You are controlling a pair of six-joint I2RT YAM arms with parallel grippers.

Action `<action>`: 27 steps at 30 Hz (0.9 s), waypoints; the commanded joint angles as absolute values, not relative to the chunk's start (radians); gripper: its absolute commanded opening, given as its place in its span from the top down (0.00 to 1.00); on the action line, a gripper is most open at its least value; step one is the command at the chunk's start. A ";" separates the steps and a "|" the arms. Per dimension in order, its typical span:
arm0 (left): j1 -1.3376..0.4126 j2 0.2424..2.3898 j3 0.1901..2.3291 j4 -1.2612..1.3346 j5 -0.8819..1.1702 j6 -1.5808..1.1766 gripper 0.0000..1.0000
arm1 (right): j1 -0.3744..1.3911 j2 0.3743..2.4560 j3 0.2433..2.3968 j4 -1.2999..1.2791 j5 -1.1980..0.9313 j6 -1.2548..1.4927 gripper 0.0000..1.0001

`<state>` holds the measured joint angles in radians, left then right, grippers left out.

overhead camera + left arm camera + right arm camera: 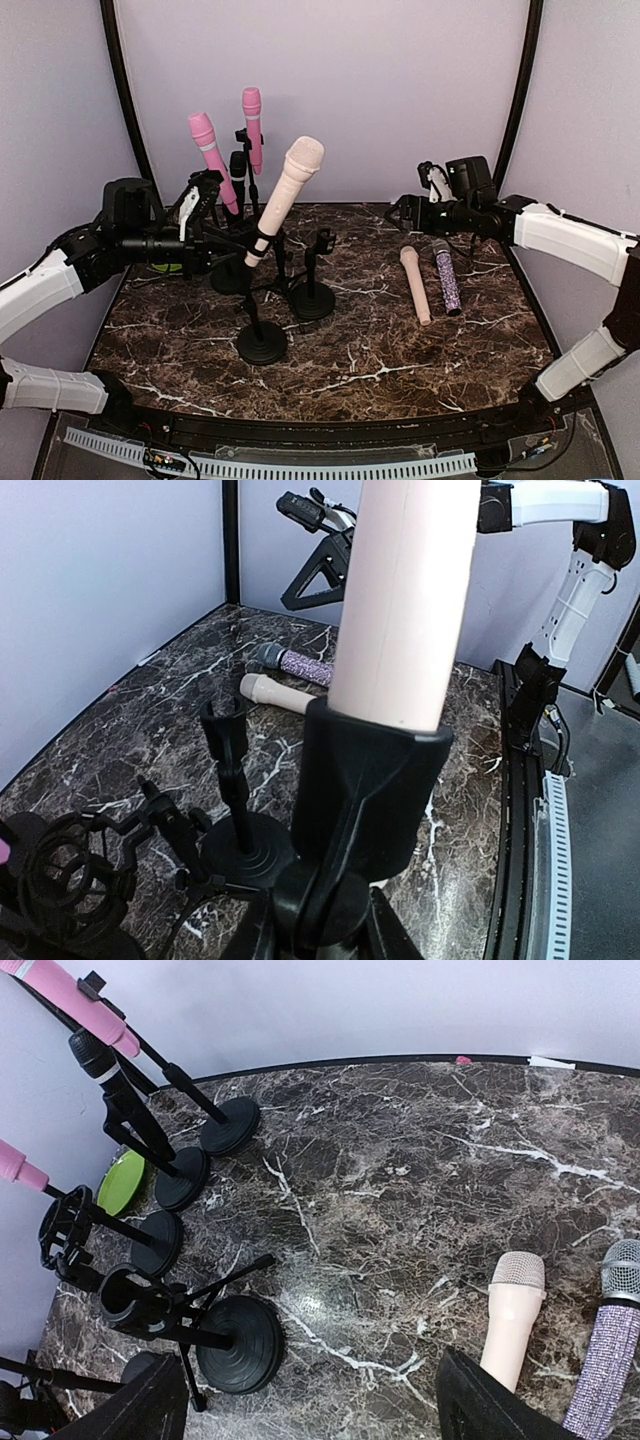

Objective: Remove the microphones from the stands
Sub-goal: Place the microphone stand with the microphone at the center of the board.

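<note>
Cream plastic, the microphone (285, 195) sits tilted in the clip (370, 780) of its stand (262, 342), so nothing is removed yet. The left gripper (238, 243) looks closed on the stand's neck just under the clip. The right gripper (408, 212), spread wide and empty, hangs well to the stand's right. Lifting the microphone out is what is left. Right of the stand, two loose microphones (415, 285) lie on the dark marble table (400, 365). Behind it, pink microphones (212, 160) stand before lilac walls (400, 90).

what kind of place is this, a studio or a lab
Probably a robot lab test cell, not a studio: a marble-look table boxed in by plain lilac panels, two robot arms bolted at its edge, desk mic stands as props.
</note>
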<state>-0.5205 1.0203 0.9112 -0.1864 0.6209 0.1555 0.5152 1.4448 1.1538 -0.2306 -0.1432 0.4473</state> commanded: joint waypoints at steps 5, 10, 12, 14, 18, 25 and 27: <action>-0.640 1.055 0.940 0.064 0.593 0.021 1.00 | 0.528 1.381 1.106 -0.163 -0.146 0.469 0.13; -0.713 1.086 0.931 0.189 0.550 -0.031 1.00 | 0.528 1.365 1.083 -0.152 -0.137 0.475 0.13; -0.742 1.110 0.938 0.227 0.528 -0.044 1.00 | 0.528 1.364 1.076 -0.143 -0.139 0.480 0.13; -0.770 1.141 0.950 0.257 0.504 -0.051 1.00 | 0.528 1.364 1.068 -0.137 -0.140 0.482 0.13; -0.827 1.216 0.995 0.274 0.414 -0.030 1.00 | 0.529 1.356 1.049 -0.115 -0.139 0.494 0.13; -0.868 1.321 1.074 0.260 0.333 0.051 1.00 | 0.531 1.293 0.961 -0.016 -0.194 0.520 0.10; -0.868 1.333 1.075 0.272 0.334 0.054 1.00 | 0.531 1.258 0.916 0.075 -0.255 0.533 0.06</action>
<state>-0.8684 1.3293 1.0214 0.1493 0.3801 0.0082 0.5205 1.3285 0.9817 -0.1074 -0.1600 0.5076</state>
